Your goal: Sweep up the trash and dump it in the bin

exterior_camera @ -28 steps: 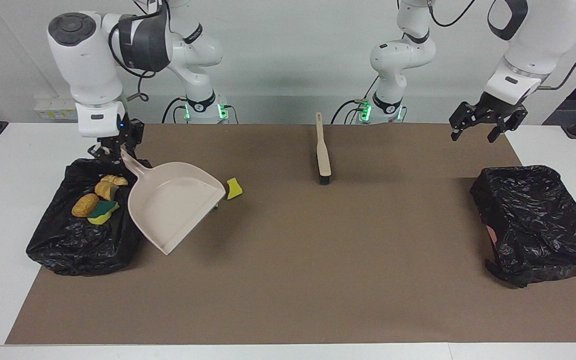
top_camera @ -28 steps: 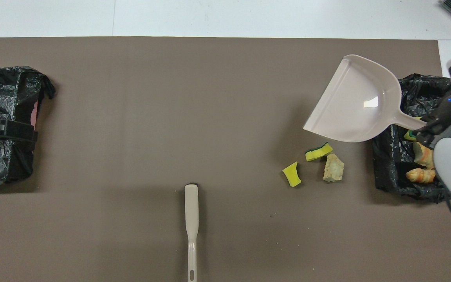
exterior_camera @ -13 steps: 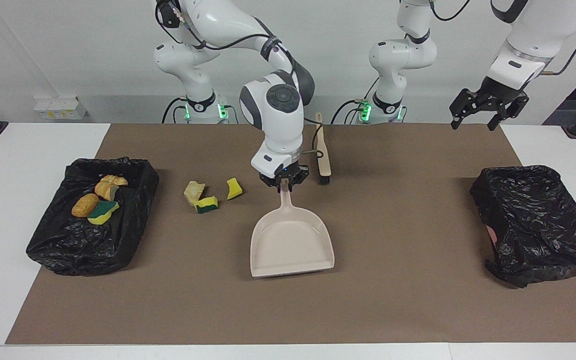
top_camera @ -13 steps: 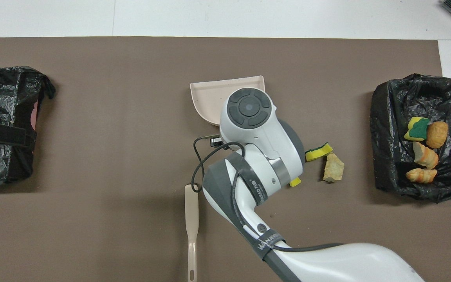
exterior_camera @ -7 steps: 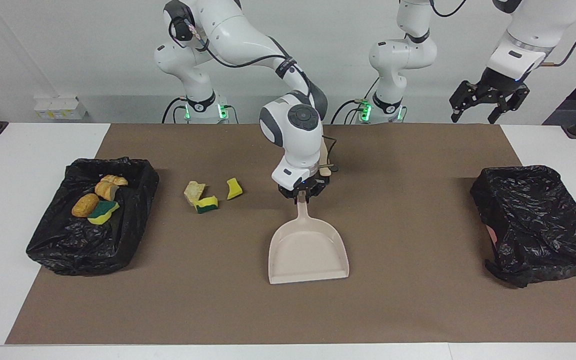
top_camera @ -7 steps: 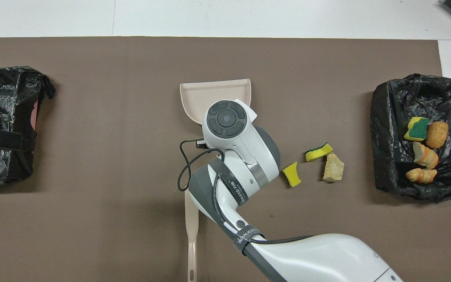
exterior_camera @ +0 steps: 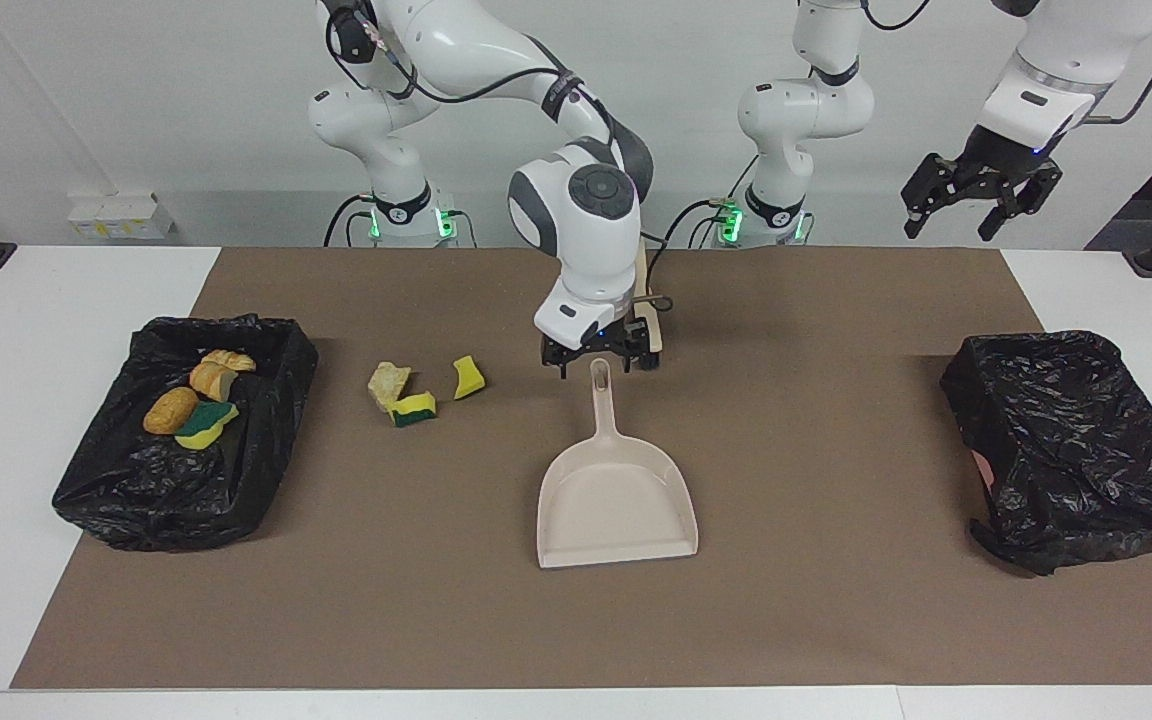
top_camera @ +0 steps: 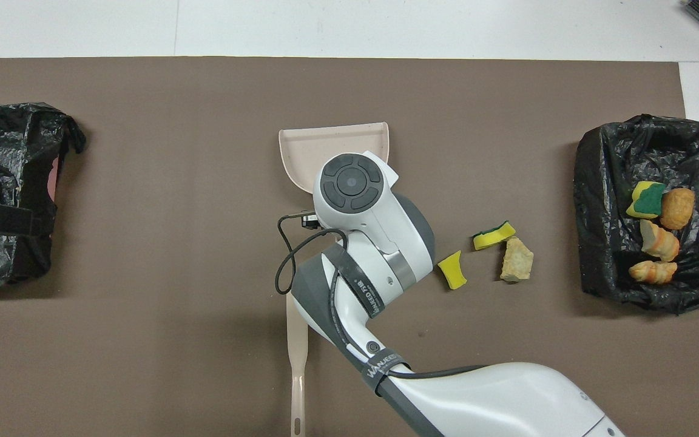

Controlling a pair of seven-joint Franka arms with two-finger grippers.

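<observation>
Beside the dustpan (exterior_camera: 616,500), toward the right arm's end: three scraps (exterior_camera: 406,390) | light, soft; sweep them, you needn't pinch | right gripper (exterior_camera: 596,358) open over handle | left gripper (exterior_camera: 979,195) open, waiting.

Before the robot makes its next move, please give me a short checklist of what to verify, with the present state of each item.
1. Dustpan released: ok. It lies flat on the mat, and the right gripper is over its handle end with jaws open.
2. Brush free to grasp: ok. It lies nearer to the robots than the dustpan, partly hidden by the right arm.
3. Bin with trash ready: ok. It holds four scraps.
4. All trash in the bin: not ok. Three scraps lie on the mat between that bin and the dustpan.
5. Left gripper out of the way: ok. It waits, jaws open, above the left arm's end of the table.
</observation>
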